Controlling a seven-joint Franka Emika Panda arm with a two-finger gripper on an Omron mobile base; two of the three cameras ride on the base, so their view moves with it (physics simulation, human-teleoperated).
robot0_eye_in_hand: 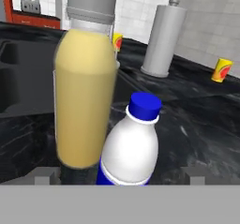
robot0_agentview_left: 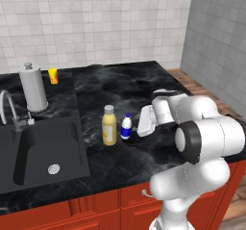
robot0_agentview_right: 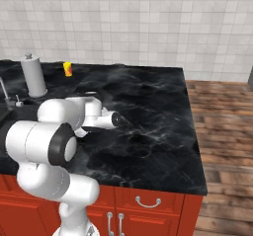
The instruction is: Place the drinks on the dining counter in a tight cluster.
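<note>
The hand view is showing the tall yellow bottle with a grey cap (robot0_eye_in_hand: 84,92) and the small white bottle with a blue cap and blue band (robot0_eye_in_hand: 129,148) standing upright, just beside each other, on the black white-veined marble-look countertop (robot0_agentview_left: 120,89). The gripper (robot0_agentview_left: 139,128) is hanging spread wide, empty, right of them. From the right base view, the white arm (robot0_agentview_right: 59,131) is hiding both. A grey paper towel cylinder (robot0_agentview_left: 33,87) and a small orange-yellow cup (robot0_agentview_left: 53,75) are standing behind the inset black sink (robot0_agentview_left: 43,152).

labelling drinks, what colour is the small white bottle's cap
Blue; the small bottle's cap shows best in the hand view.
</note>
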